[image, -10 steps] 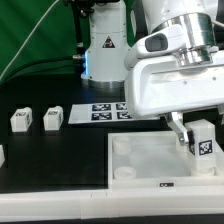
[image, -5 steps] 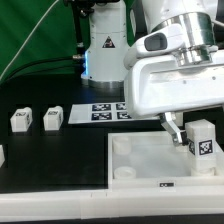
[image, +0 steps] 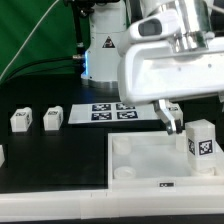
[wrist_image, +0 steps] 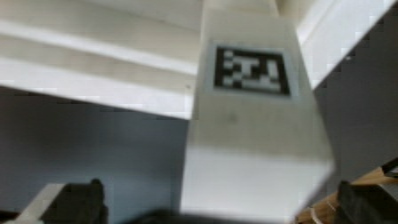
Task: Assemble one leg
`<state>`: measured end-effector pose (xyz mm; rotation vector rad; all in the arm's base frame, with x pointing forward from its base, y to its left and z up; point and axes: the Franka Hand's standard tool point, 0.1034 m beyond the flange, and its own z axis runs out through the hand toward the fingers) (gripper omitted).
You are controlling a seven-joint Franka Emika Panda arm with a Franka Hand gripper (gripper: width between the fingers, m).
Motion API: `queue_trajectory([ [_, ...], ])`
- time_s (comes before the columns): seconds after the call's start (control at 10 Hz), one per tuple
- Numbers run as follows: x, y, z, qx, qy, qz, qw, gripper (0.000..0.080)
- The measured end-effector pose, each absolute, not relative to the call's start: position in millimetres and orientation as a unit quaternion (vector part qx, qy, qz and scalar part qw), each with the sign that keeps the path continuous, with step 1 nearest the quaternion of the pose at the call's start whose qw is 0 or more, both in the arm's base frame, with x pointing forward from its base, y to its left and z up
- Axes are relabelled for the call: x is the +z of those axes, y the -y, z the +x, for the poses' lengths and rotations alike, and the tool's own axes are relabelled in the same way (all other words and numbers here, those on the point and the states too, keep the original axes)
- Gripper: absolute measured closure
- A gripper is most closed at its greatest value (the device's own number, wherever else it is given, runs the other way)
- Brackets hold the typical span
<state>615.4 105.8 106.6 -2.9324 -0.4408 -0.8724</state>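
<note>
A leg (image: 203,141), a small white block with a tag on its face, stands upright in the near right corner of the white tray (image: 145,165). My gripper (image: 178,117) hangs just above it, a little toward the exterior view's left, and is open. In the wrist view the leg (wrist_image: 258,130) rises between my two dark fingertips (wrist_image: 71,200), with a clear gap on at least one side. My gripper (wrist_image: 222,205) holds nothing.
Two more white tagged legs (image: 21,120) (image: 53,118) stand on the black table at the exterior view's left, and another (image: 2,154) shows at the left edge. The marker board (image: 110,111) lies behind the tray. The arm's base (image: 103,45) stands at the back.
My gripper has risen off the leg and shifted toward the exterior view's left. The leg stays standing on the tray.
</note>
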Motion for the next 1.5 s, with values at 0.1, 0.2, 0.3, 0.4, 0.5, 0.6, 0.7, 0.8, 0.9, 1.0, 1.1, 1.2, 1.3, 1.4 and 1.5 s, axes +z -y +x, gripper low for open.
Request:
queue_trajectory([
  [0.1,111.3,-106,615,-0.274,0.144,-0.951,0.026,0.0150],
  [0.2,108.7,-109,614,-0.257,0.147,-0.955,0.029,0.0150],
  [0.3,108.7,-108,615,-0.261,0.146,-0.954,0.028,0.0150],
  [0.4,107.7,-108,614,-0.258,0.147,-0.954,0.029,0.0150],
  [0.5,101.5,-115,605,-0.198,0.145,-0.969,0.040,0.0150],
  [0.6,106.3,-122,606,-0.136,0.147,-0.979,0.048,0.0150],
  [0.7,105.9,-119,607,-0.088,0.150,-0.983,0.052,0.0150],
  [0.8,104.4,-116,609,-0.049,0.149,-0.986,0.055,0.0150],
  [0.9,103.4,-115,608,0.003,0.156,-0.986,0.055,0.0150],
  [1.0,103.5,-114,616,0.013,0.160,-0.985,0.058,0.0150],
  [1.1,100.9,-111,617,0.010,0.157,-0.986,0.059,0.0150],
  [1.2,100.5,-112,616,0.011,0.157,-0.986,0.059,0.0150],
  [1.3,100.4,-112,616,0.011,0.157,-0.986,0.059,0.0150],
  [1.4,100.2,-112,616,0.011,0.157,-0.986,0.059,0.0150],
  [1.5,99.3,-111,616,0.012,0.157,-0.986,0.059,0.0150],
])
